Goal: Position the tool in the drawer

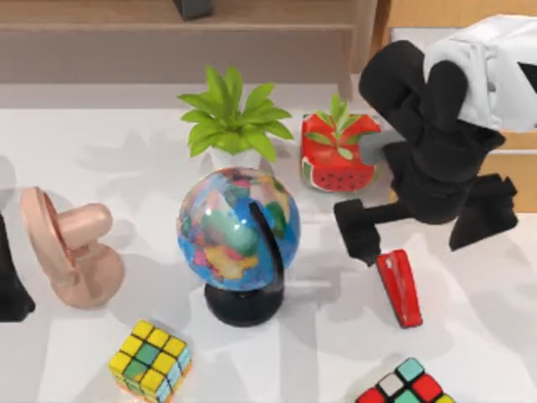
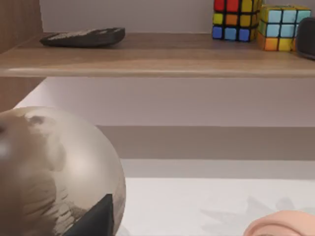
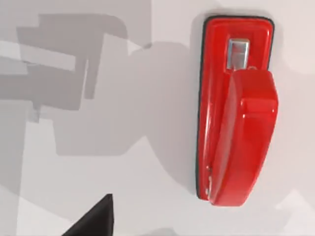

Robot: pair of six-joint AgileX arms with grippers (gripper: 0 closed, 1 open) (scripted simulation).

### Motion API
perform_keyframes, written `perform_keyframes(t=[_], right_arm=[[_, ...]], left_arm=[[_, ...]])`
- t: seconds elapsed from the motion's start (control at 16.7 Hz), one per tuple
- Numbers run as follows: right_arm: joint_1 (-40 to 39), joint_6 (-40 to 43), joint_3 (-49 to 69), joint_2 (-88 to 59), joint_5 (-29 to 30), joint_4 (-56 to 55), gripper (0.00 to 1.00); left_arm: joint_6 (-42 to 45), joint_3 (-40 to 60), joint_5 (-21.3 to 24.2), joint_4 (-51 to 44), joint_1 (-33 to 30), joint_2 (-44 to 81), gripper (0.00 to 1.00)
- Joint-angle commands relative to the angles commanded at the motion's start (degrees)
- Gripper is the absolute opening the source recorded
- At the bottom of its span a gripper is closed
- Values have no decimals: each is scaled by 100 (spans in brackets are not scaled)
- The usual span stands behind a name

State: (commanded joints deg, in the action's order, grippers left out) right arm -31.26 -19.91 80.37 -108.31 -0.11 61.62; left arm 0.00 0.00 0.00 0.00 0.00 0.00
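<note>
Now right gripper spread apart above the bare red stapler, no readable writing.

Seen from overhead, the white table spreads below; the right wrist camera stares straight down, close on the glossy red wedge-shaped stapler shared with the top view, while the left faces level toward a brown wooden shelf.

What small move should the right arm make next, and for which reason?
Probably lower the right gripper a little toward the front edge of the table and onto the small glossy red stapler. The stapler lies flat on the white table, not yet gripped, with the open fingers just behind its end.
</note>
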Motion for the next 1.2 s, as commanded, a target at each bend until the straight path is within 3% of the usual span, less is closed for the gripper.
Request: perform_keyframes(t=[0.42,0.78,1.08,1.2], right_arm=[[-12,-14,-91,-51,0,-86,100],[-9,-27,-798,-504,2,-1302,100],[-11,-30,-912,-587,2,-1458,100],[-11,-30,-912,-587,2,-1458,85]], left_arm=[[0,0,0,0,0,0,100],[0,0,0,0,0,0,100],[0,0,0,0,0,0,100],[0,0,0,0,0,0,100]])
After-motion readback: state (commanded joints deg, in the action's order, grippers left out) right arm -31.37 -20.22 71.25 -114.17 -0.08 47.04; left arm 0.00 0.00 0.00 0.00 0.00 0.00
